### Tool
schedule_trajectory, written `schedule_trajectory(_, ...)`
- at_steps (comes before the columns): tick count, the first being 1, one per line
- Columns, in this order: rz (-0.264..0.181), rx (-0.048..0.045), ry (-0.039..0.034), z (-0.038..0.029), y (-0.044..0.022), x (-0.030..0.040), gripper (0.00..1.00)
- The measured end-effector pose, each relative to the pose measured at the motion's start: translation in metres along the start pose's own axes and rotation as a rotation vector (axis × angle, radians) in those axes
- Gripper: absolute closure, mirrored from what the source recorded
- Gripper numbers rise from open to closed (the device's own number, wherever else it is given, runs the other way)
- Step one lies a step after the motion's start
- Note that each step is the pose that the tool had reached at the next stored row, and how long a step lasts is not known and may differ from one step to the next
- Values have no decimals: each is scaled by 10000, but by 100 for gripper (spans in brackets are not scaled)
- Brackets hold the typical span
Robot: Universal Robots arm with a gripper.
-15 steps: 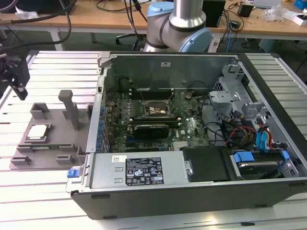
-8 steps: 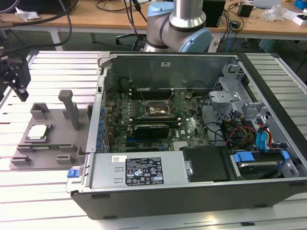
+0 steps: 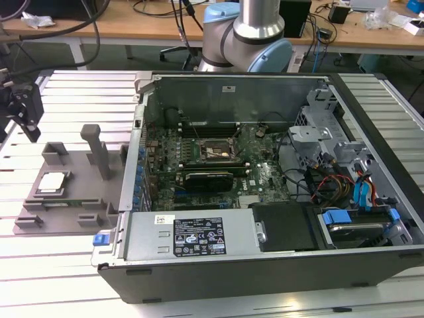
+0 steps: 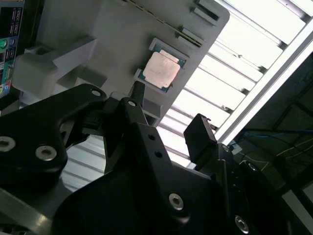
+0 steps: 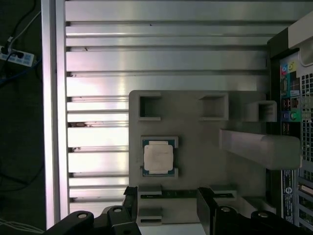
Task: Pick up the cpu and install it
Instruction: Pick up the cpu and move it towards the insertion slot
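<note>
Hovering with its fingers apart and empty, the claw (image 5: 167,195) sits just short of the cpu (image 5: 158,157), which lies flat in a recess of the grey fixture tray (image 5: 195,142) on the slatted table (image 5: 166,58). To my eye the chip is light, stiff, slick-topped and delicate, best pinched by two opposite edges of its green rim. Beyond the tray stands the open computer case (image 3: 232,99).
</note>
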State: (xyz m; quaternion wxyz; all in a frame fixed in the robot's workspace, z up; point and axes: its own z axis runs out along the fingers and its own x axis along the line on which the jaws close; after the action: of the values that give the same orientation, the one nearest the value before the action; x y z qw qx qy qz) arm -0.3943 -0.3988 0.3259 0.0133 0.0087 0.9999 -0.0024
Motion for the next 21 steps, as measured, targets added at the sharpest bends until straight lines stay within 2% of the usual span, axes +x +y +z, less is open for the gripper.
schedule_trajectory(21, 0, 0, -1, 105, 0, 3, 40)
